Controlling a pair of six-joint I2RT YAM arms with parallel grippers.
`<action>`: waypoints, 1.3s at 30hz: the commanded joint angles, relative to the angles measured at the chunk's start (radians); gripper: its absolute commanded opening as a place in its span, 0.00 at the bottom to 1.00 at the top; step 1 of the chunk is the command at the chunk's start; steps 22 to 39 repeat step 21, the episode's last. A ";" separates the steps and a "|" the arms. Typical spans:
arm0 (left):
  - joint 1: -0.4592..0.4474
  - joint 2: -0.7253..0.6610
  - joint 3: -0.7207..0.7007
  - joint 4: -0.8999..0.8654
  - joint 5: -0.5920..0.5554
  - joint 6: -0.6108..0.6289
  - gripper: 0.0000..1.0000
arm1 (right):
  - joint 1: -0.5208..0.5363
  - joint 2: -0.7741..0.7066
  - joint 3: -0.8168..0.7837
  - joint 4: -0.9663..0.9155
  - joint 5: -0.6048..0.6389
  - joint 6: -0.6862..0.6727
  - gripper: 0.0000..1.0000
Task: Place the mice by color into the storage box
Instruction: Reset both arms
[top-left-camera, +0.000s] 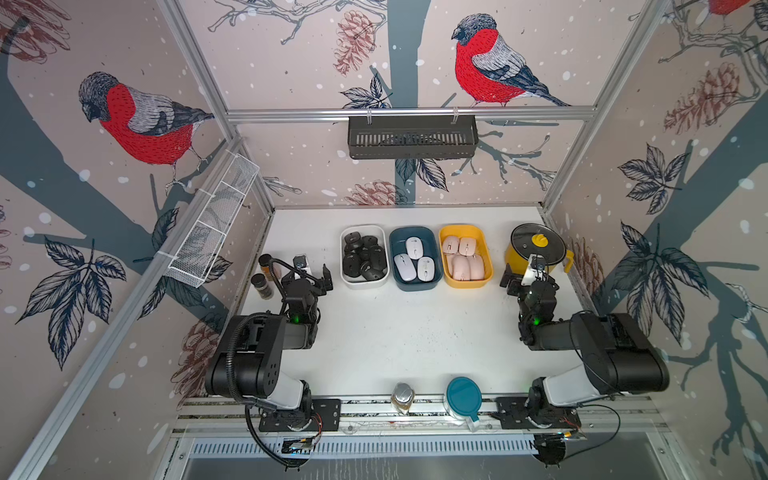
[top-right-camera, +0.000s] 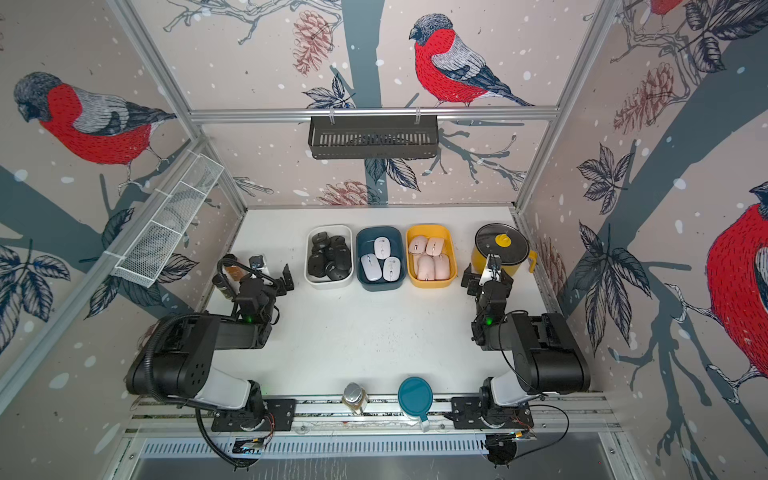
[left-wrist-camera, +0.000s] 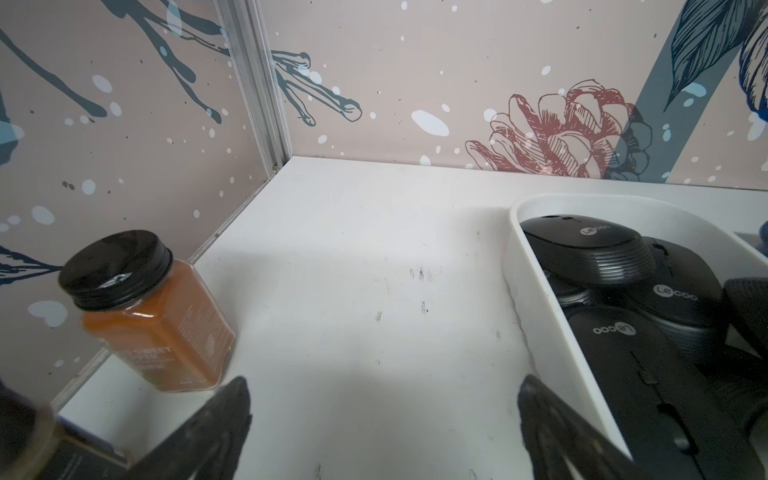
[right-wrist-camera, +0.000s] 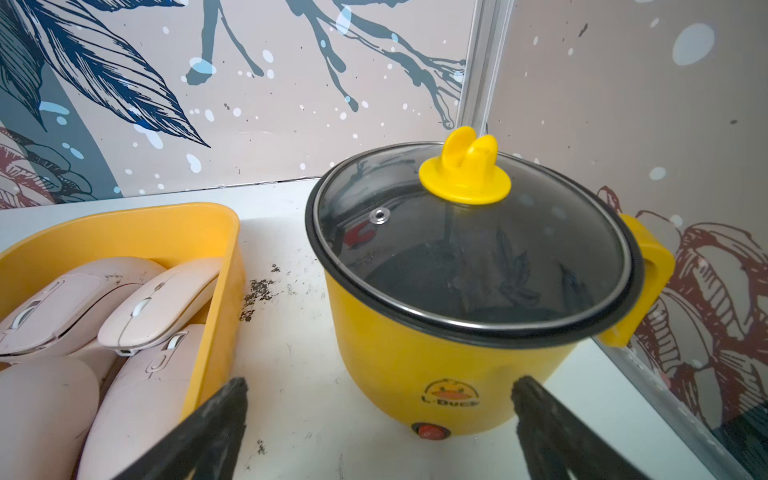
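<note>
Where black mice (top-left-camera: 364, 257) overlap, count unclear, left fingers (left-wrist-camera: 216, 428) wide, right fingers (right-wrist-camera: 212, 424) wide, bases cropped.

overhead stereo pair, low wrist close-ups

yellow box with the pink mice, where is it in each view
Top view: yellow box, rightmost of three boxes, near centre.
Top view: rightmost of three here too.
Left wrist: not in it.
Right wrist: cut off at the frame edge.
Shared landmark: the yellow pot beside it.
</note>
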 joint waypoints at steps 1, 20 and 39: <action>0.001 -0.004 0.007 0.007 0.013 -0.003 0.99 | -0.002 0.001 0.004 0.017 -0.011 0.006 0.99; -0.001 -0.006 0.008 0.000 0.016 -0.003 0.98 | 0.001 0.000 0.002 0.019 -0.008 0.004 0.99; 0.000 -0.006 0.008 0.000 0.016 -0.003 0.98 | 0.001 0.000 0.002 0.019 -0.008 0.003 0.99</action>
